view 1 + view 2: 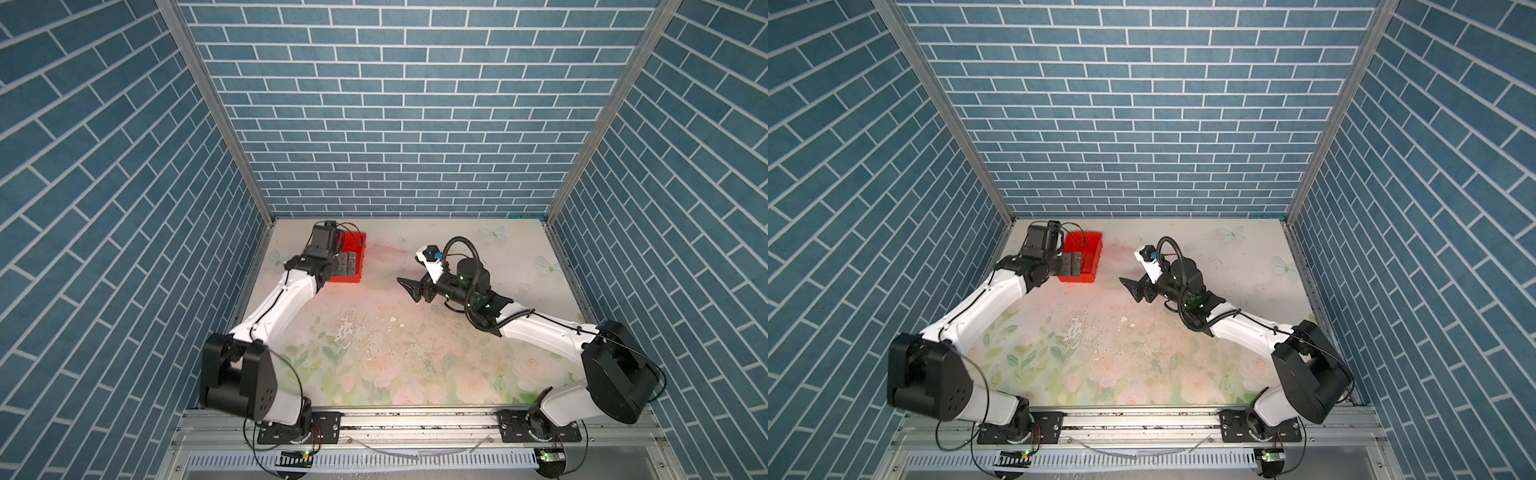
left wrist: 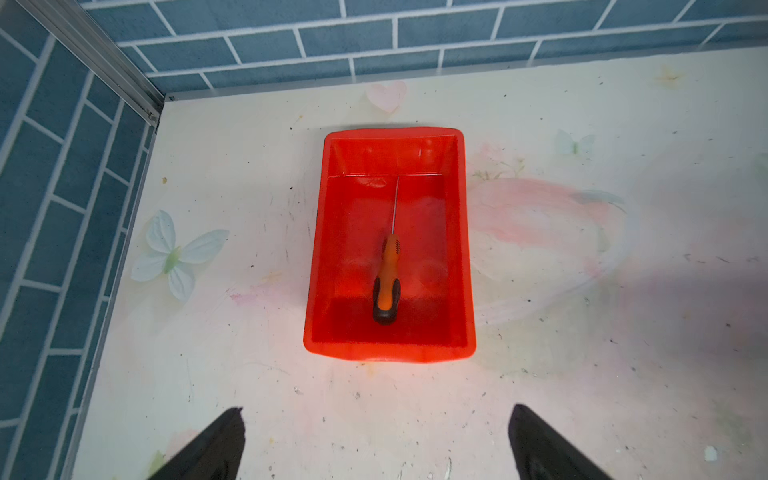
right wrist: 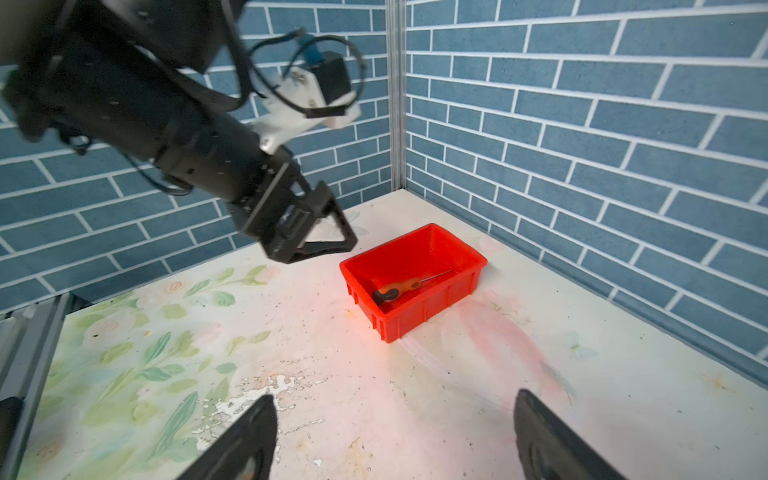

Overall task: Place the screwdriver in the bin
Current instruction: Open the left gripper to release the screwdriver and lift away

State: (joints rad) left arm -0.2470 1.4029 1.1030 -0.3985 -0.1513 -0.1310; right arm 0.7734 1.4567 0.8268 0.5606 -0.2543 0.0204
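The screwdriver point(image 2: 388, 278), with an orange handle and a black butt, lies flat on the floor of the red bin point(image 2: 316, 249), its thin shaft pointing at the far wall. My left gripper point(image 2: 376, 409) hangs open above the bin's near end and holds nothing. The right wrist view shows the screwdriver point(image 3: 395, 289) inside the bin point(image 3: 415, 316), with the left gripper point(image 3: 332, 232) above it. In both top views the left gripper point(image 1: 347, 264) covers part of the bin point(image 1: 355, 241) and hides the screwdriver. My right gripper point(image 1: 409, 286) is open and empty, to the right of the bin.
The bin point(image 1: 1090, 245) stands near the back left corner, close to the blue brick walls and an aluminium corner post point(image 3: 397, 95). The floral tabletop point(image 1: 395, 353) has a patch of peeled paint point(image 1: 345, 328) in the middle. A metal rail point(image 1: 415, 419) runs along the front edge.
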